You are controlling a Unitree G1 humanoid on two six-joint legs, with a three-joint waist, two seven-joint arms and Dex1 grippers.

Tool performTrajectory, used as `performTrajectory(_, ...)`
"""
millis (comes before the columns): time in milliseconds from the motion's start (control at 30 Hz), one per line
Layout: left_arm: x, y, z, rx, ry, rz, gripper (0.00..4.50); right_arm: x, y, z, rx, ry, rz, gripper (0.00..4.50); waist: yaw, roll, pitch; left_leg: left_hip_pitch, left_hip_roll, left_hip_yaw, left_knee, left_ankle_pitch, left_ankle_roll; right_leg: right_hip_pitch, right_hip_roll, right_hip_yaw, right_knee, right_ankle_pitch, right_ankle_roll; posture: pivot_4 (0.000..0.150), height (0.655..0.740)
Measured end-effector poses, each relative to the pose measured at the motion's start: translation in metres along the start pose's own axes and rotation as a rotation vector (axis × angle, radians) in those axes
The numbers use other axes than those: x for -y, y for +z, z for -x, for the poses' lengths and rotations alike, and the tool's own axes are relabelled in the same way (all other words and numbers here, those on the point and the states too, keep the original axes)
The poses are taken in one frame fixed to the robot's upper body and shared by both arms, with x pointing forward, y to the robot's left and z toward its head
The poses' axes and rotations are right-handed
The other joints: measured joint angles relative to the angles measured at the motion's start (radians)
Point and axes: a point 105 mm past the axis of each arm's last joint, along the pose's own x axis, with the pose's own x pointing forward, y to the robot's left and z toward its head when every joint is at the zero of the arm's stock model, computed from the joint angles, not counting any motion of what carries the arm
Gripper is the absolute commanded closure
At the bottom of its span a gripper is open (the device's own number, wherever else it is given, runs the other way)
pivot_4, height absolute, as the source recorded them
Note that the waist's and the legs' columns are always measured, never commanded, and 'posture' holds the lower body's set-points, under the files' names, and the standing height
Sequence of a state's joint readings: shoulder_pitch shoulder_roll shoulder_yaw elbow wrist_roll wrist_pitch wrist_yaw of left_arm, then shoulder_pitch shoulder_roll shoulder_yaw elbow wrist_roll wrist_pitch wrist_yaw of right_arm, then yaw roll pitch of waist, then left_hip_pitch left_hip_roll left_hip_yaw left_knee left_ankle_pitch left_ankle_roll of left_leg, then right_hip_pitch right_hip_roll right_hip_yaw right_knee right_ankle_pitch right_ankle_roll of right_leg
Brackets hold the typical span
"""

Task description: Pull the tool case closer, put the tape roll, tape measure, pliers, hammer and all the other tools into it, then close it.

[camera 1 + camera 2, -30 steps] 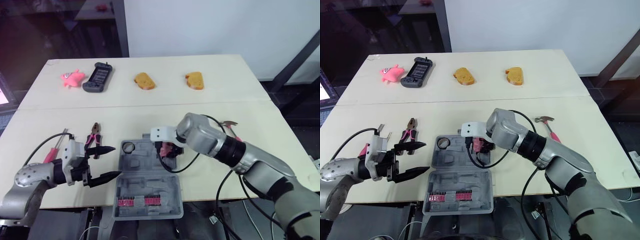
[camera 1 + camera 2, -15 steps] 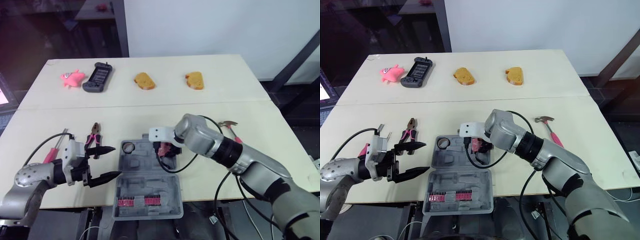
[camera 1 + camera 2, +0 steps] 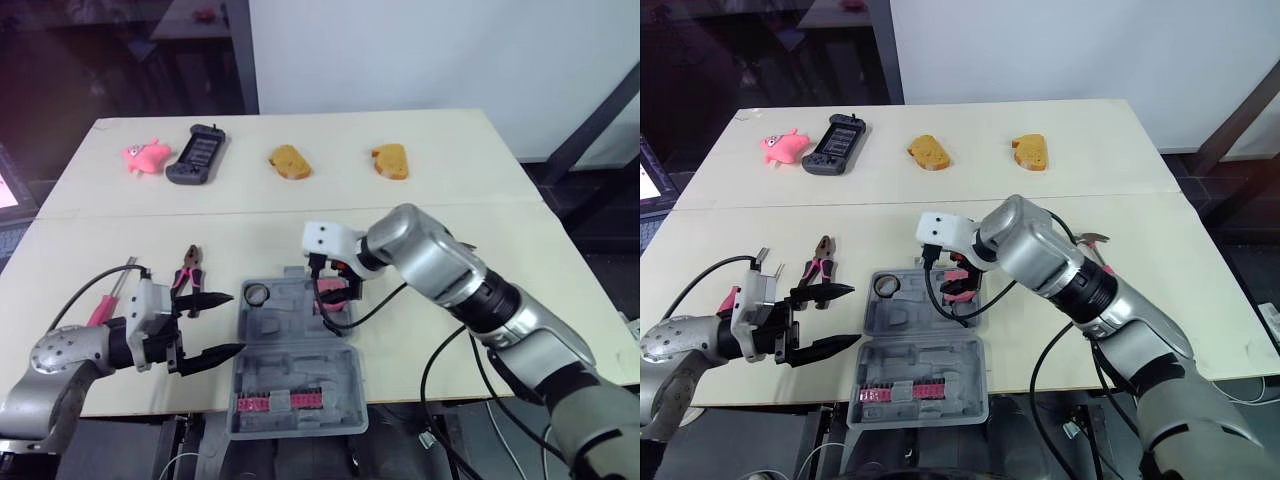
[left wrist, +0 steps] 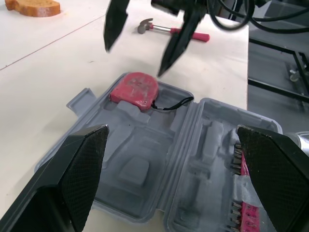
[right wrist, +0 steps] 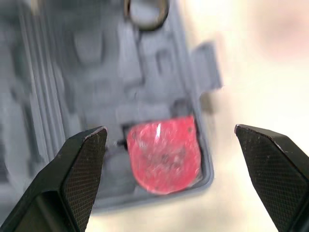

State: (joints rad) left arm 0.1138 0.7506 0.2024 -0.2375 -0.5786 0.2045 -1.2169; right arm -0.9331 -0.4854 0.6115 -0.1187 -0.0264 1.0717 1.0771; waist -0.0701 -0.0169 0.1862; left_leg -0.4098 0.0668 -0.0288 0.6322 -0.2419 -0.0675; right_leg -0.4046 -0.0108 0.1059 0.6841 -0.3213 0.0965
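We had left tool [image 3: 235, 322] and right tool [image 4: 135, 60] both open, empty. Tape measure [image 4: 135, 90] sat in case [image 4: 145, 169]; loose cord [image 4: 174, 103] could get pinched at closing.

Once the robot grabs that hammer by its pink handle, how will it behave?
The hammer looks rigid, so it probably won't bend. With its metal head at one end, it would likely droop head-first. Lying flat, it seems unlikely to roll.
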Motion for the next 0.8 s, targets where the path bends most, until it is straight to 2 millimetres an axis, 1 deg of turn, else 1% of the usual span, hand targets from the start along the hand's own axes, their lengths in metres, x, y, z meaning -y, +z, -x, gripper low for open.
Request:
performTrajectory(67,0.0,0.0,0.0,-0.001,0.0,0.003,0.0,0.0,-0.01,0.0,0.006,0.002,-0.026,0.03,0.0,0.0,0.0,0.0,0.0,0.0,0.0,0.0,0.0,0.0,0.0,0.0,0.0,0.0,0.0,0.15,0.74)
performTrajectory(100,0.0,0.0,0.0,-0.001,0.0,0.004,0.0,0.0,-0.013,-0.001,0.018,0.005,-0.037,0.27,0.0,0.0,0.0,0.0,0.0,0.0,0.0,0.0,0.0,0.0,0.0,0.0,0.0,0.0,0.0,0.15,0.74)
performTrajectory(167,0.0,0.0,0.0,0.0,0.0,0.002,0.0,0.0,-0.015,-0.003,0.034,0.005,-0.04,0.92,-0.002,0.0,0.0,0.0,0.0,0.0,0.0,0.0,0.0,0.0,0.0,0.0,0.0,0.0,0.0,0.15,0.74)
performTrajectory(300,0.0,0.0,0.0,0.001,-0.001,0.001,0.0,0.002,-0.01,-0.004,0.115,-0.032,-0.012,2.88,-0.002,0.0,0.0,0.0,0.0,0.0,0.0,0.0,0.0,0.0,0.0,0.0,0.0,0.0,0.0,0.15,0.74)
performTrajectory(333,0.0,0.0,0.0,0.001,-0.001,0.001,0.0,0.001,-0.01,-0.005,0.126,-0.029,-0.008,3.46,-0.001,0.0,0.0,0.0,0.0,0.0,0.0,0.0,0.0,0.0,0.0,0.0,0.0,0.0,0.0,0.15,0.74)
performTrajectory(400,0.0,0.0,0.0,0.001,-0.001,0.001,0.0,0.0,-0.012,-0.007,0.14,-0.028,-0.012,4.43,0.0,0.0,0.0,0.0,0.0,0.0,0.0,0.0,0.0,0.0,0.0,0.0,0.0,0.0,0.0,0.15,0.74)
performTrajectory(567,0.001,-0.002,0.001,-0.004,0.002,0.013,0.0,-0.005,-0.022,-0.011,0.203,-0.055,-0.024,4.43,0.001,0.0,0.0,0.0,0.0,0.0,0.0,0.0,0.0,0.0,0.0,0.0,0.0,0.0,0.0,0.15,0.74)
performTrajectory(667,0.002,-0.003,0.001,-0.005,0.003,0.014,0.0,-0.008,-0.029,-0.01,0.246,-0.089,-0.054,4.43,0.001,0.0,0.0,0.0,0.0,0.0,0.0,0.0,0.0,0.0,0.0,0.0,0.0,0.0,0.0,0.15,0.74)
performTrajectory(800,0.003,-0.005,0.002,-0.01,0.008,0.022,0.0,-0.016,-0.044,-0.013,0.29,-0.119,-0.111,4.43,0.0,0.0,0.0,0.0,0.0,0.0,0.0,0.0,0.0,0.0,0.0,0.001,0.0,0.0,0.0,0.15,0.74)
